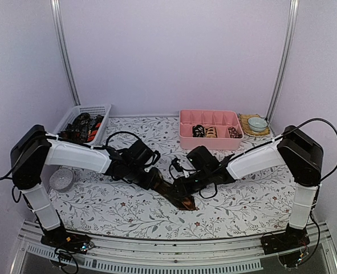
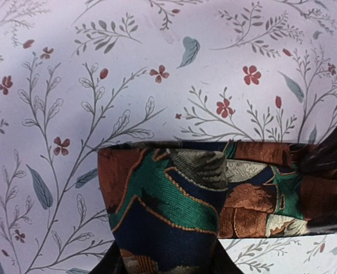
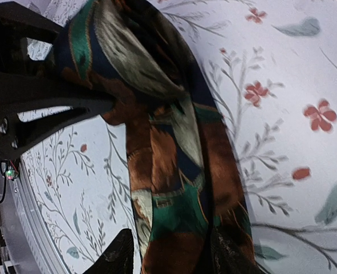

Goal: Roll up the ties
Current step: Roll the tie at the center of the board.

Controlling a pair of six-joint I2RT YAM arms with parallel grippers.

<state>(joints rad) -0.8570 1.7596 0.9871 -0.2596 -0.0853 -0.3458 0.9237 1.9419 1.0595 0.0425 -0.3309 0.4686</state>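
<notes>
A tie (image 1: pixel 183 200) patterned in brown, green and navy lies on the flowered cloth at the centre, with both grippers meeting over it. My left gripper (image 1: pixel 157 181) is shut on a folded part of the tie (image 2: pixel 174 194), which runs down between its dark fingers (image 2: pixel 112 266). Across the right wrist view, the same tie (image 3: pixel 179 188) runs between the fingers of my right gripper (image 3: pixel 174 257). That gripper stands open, with a strip of cloth showing between its left finger (image 3: pixel 120 257) and the fabric. In the top view the right gripper (image 1: pixel 182 187) is just right of the left one.
A pink compartment tray (image 1: pixel 209 141) at the back holds rolled ties (image 1: pixel 198 131). A white mesh basket (image 1: pixel 92 109) at the back left holds more ties (image 1: pixel 82 127). A bowl (image 1: pixel 257 123) stands right of the tray. A grey round object (image 1: pixel 61 179) lies by the left arm.
</notes>
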